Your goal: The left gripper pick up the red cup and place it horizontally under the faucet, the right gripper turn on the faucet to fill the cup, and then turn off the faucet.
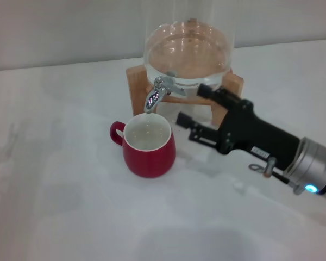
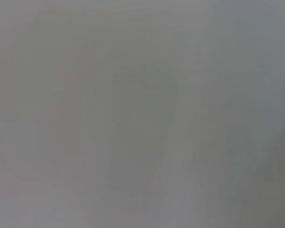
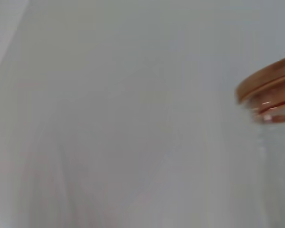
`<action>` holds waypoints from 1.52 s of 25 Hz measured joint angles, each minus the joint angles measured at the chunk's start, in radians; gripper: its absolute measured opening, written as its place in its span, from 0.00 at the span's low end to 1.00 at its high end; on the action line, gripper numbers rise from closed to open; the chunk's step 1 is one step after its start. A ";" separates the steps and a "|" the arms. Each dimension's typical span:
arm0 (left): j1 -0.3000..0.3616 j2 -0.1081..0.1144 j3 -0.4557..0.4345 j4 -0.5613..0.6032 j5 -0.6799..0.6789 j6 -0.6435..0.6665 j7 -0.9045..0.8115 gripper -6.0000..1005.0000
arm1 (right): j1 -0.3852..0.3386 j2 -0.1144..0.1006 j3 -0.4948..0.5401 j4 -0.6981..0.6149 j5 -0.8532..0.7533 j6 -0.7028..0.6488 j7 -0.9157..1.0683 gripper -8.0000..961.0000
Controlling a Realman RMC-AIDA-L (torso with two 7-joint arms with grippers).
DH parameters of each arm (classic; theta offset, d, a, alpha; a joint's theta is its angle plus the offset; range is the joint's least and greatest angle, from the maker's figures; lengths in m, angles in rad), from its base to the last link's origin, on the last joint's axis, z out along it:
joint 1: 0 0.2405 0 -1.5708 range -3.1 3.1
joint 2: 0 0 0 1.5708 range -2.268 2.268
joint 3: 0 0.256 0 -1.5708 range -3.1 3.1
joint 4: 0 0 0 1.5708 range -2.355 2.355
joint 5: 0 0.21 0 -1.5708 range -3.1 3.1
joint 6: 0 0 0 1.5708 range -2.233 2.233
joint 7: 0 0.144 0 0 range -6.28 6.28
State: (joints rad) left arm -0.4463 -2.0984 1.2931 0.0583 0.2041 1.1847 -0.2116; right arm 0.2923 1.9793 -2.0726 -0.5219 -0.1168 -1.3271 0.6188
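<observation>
- While cut off at the top edge of the head view, glass dispenser [image 1: 187, 51] on a wooden stand [image 1: 137, 81], at the far middle of the white table [image 1: 54, 206]; in the right wrist view only a wooden lid edge [image 3: 268, 83] at one border, rest a blank wall.
- Right gripper [image 1: 193, 111] reaching in from the right, fingers apart, just beside the faucet and cup, upper finger near the stand, touching nothing visibly.
- Red cup [image 1: 148, 145] upright on the table, right under the faucet [image 1: 156, 95], handle to the left, inside white; contents hard to make out.
- Left gripper out of sight; left wrist view plain grey blur, nothing to make out.
</observation>
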 joint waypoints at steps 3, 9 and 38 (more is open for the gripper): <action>0.001 0.001 0.000 0.000 0.000 0.001 0.000 0.77 | -0.004 -0.008 0.036 0.005 0.000 0.000 0.001 0.91; 0.007 0.003 -0.004 0.000 -0.008 0.002 0.001 0.77 | -0.016 -0.026 0.106 0.007 -0.001 0.004 0.002 0.91; 0.011 0.006 -0.009 0.002 -0.229 0.003 0.089 0.77 | -0.006 -0.017 0.464 0.071 0.000 0.085 -0.042 0.91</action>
State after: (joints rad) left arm -0.4353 -2.0923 1.2838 0.0598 -0.0247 1.1873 -0.1230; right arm 0.2858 1.9627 -1.6088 -0.4512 -0.1173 -1.2422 0.5768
